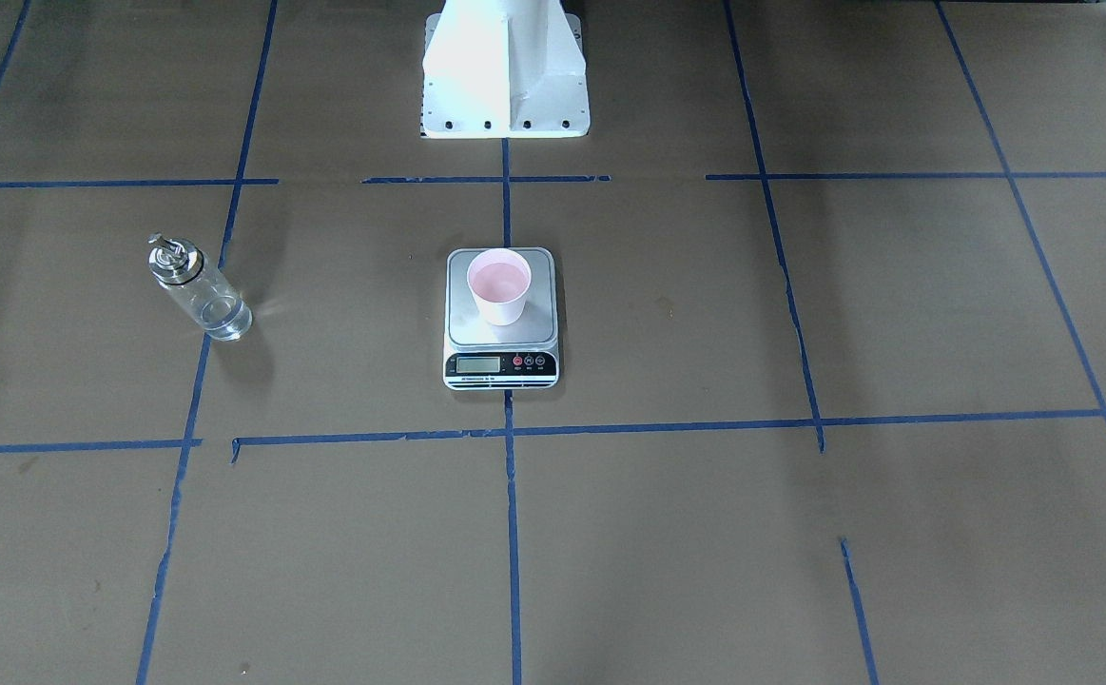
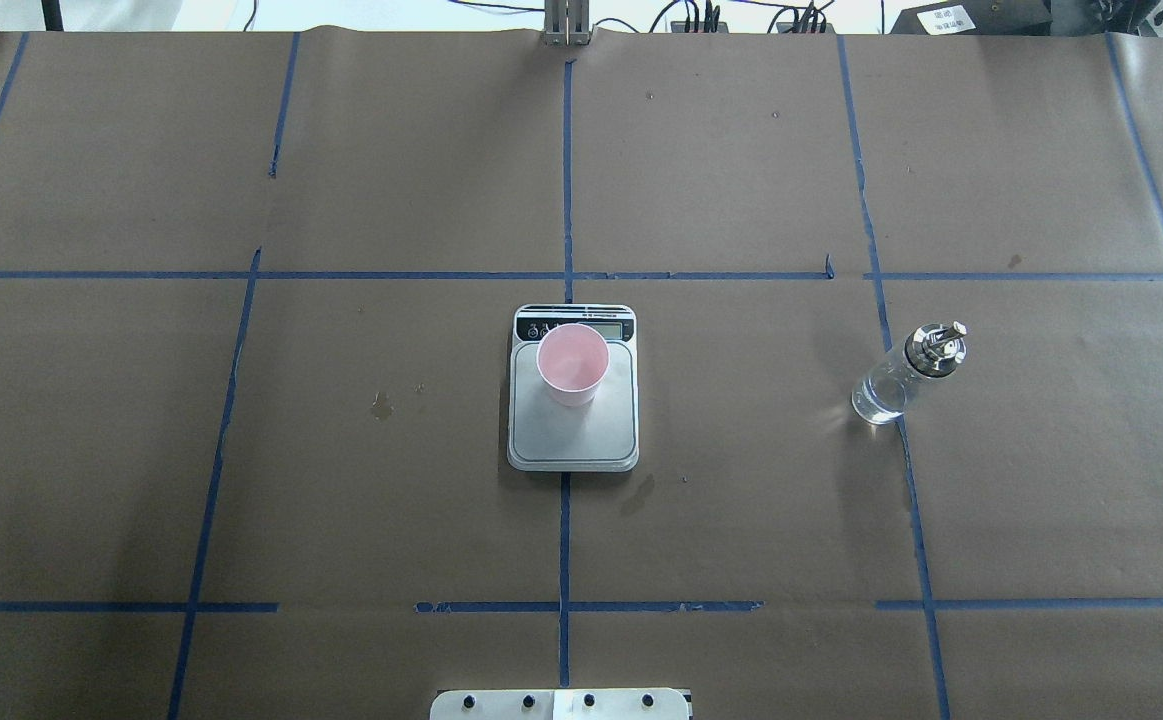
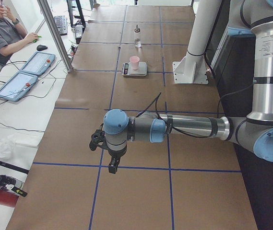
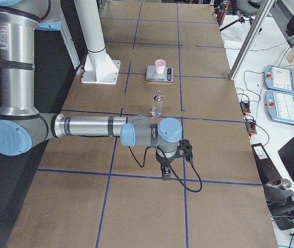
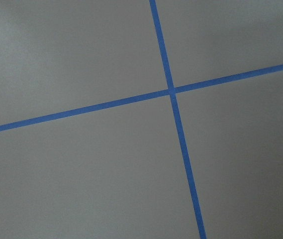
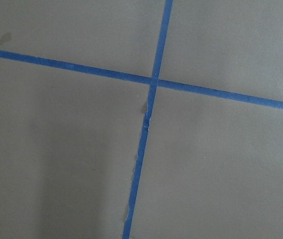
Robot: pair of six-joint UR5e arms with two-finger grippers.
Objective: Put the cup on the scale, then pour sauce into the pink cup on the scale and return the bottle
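The pink cup (image 2: 572, 362) stands on the scale (image 2: 573, 445) in the middle of the table. The glass bottle (image 2: 906, 375) stands upright on the robot's right, well apart from the scale. Only the side views show the arms. I cannot tell if the left claw (image 3: 112, 165) or the right claw (image 4: 166, 173) is open. The wrist cameras see only crossed blue tape (image 5: 171, 91).

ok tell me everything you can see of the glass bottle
The bottle is a small clear glass cylinder with a shiny silver metal cap and spout on top. It stands upright on the paper-covered table, by a blue tape line, well off to the robot's right of the scale. Clear liquid seems to sit in its lower part. Nothing else touches it.
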